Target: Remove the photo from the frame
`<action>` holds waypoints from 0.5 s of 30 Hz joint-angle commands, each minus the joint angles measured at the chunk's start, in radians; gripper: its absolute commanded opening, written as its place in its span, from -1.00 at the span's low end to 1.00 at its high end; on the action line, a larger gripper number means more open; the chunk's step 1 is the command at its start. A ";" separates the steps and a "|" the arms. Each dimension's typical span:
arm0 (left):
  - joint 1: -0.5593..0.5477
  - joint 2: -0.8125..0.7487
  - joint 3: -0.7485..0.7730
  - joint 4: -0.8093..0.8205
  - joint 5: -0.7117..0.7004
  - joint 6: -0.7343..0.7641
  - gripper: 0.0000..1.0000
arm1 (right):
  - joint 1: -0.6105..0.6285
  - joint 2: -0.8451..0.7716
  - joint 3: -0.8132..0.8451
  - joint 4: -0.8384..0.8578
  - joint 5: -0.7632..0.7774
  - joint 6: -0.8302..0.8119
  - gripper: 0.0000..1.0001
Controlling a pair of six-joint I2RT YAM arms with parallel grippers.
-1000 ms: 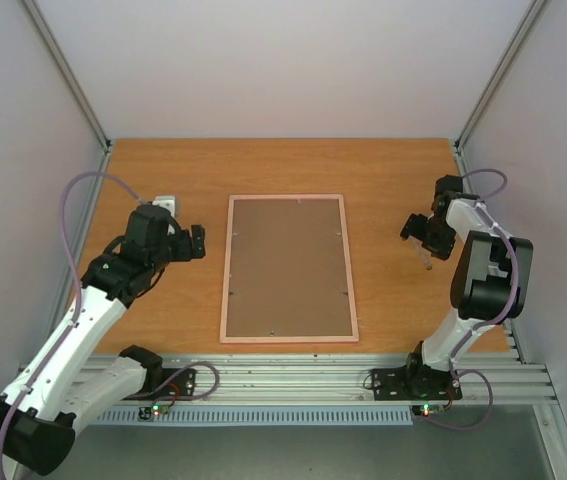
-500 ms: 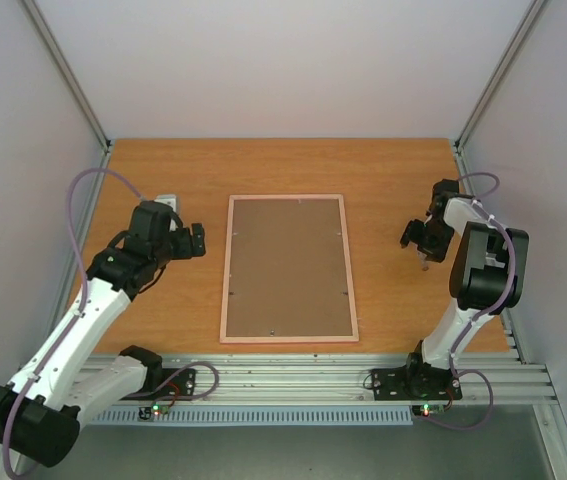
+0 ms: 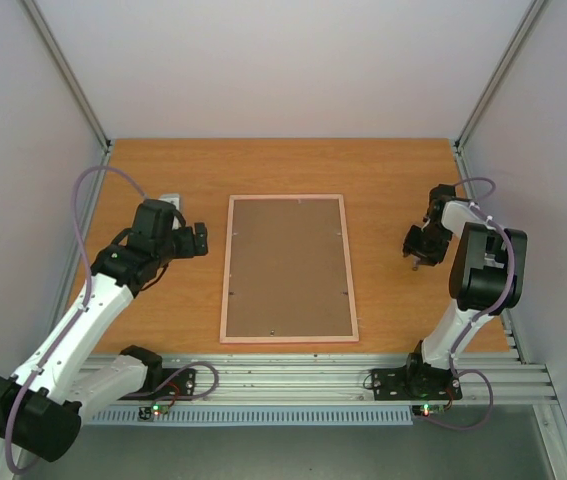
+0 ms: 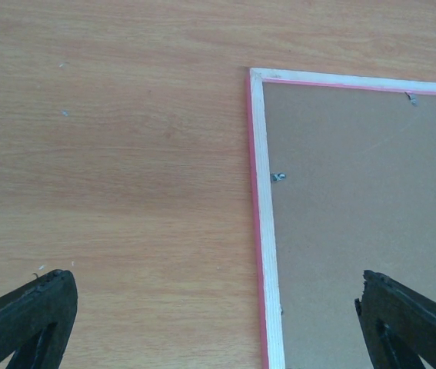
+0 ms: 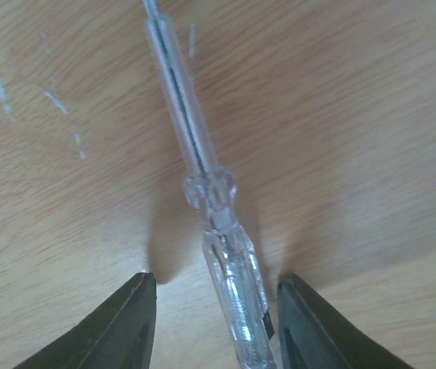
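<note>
**Arms – two.** Both are bolted at the near edge of the table (image 3: 383, 170), the left one reaching forward and inward, the right one reaching forward over the right side of the table.

**Frame (image 3: 288, 268) – one.** It lies flat at the middle of the table, between the two arms and touching neither. The back is uppermost: a brown board inside a pale pink rim, with a bright pink outer edge showing in the left wrist view. The long axis runs near to far and the short sides face the arms' bases and the far wall. It sits nearly square to the table. Small metal clips hold the board; two (image 4: 278, 177) show in the left wrist view, at the corner seen there.

**Left tool (image 3: 200, 240) – one.** It is just left of the frame's far half and points toward it. The fingers (image 4: 25, 323) are spread wide and hold nothing. One sits over bare wood, the other over the board.

**Right tool (image 3: 415, 245) – one.** It is well right of the frame, low over the table. The jaws are apart, straddling the handle without clamping it.

**Clear screwdriver (image 5: 191, 131) – one.** It lies flat on the wood, the shaft leading away from the right tool.

**Small pale object (image 3: 168, 200) – one.** It is beyond the left wrist, partly hidden, and I cannot tell what it is.
</note>
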 commanded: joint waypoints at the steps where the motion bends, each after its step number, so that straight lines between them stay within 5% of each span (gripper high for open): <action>1: 0.007 0.001 -0.006 0.056 0.012 0.001 0.99 | 0.018 0.016 -0.015 -0.038 0.064 -0.007 -0.17; 15: 0.007 0.020 -0.007 0.081 0.194 -0.127 0.99 | 0.113 -0.070 -0.069 0.003 0.195 -0.015 -0.83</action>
